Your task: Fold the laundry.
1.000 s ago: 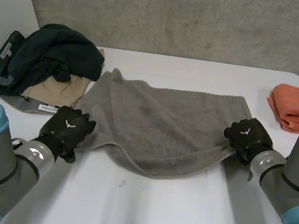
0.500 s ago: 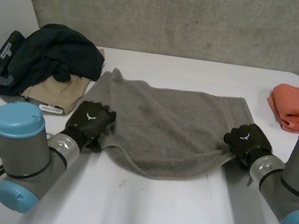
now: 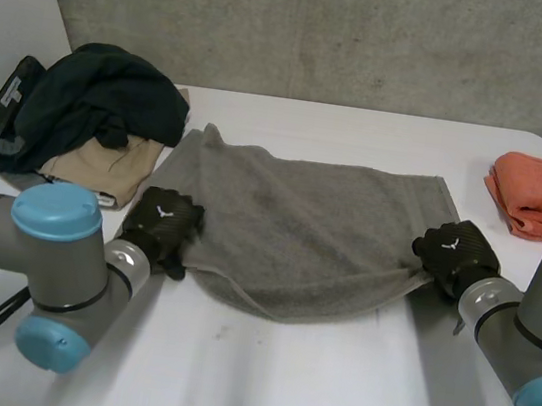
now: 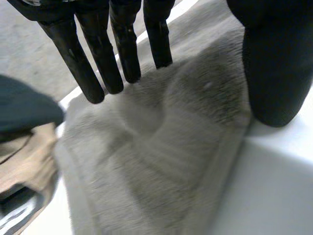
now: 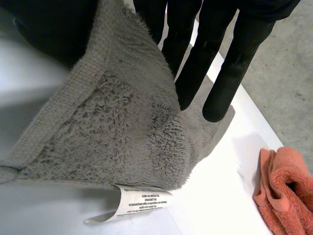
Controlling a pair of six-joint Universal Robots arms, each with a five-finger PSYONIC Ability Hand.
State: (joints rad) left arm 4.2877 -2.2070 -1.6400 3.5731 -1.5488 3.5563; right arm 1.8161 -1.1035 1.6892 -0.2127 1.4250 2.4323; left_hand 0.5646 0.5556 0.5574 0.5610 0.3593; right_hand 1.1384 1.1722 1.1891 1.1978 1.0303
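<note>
**Uneven hold risks a skewed fold**

On the white desk [image 3: 325, 392] the grey towel [image 3: 309, 219] lies spread mid-frame. The right robot hand [image 3: 458, 252] pinches its right corner. The left robot hand [image 3: 160, 226] rests straight-fingered on the left corner, unclamped. Lifting now could let that side slip

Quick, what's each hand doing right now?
Left hand: open, resting on the grey towel at its edge.
Right hand: shut on the grey towel's corner.

The towel [image 3: 309, 219] lies mid-table [image 3: 325, 392], clothes pile [image 3: 92, 112] left, folded cloth [image 3: 540, 195] right.
</note>
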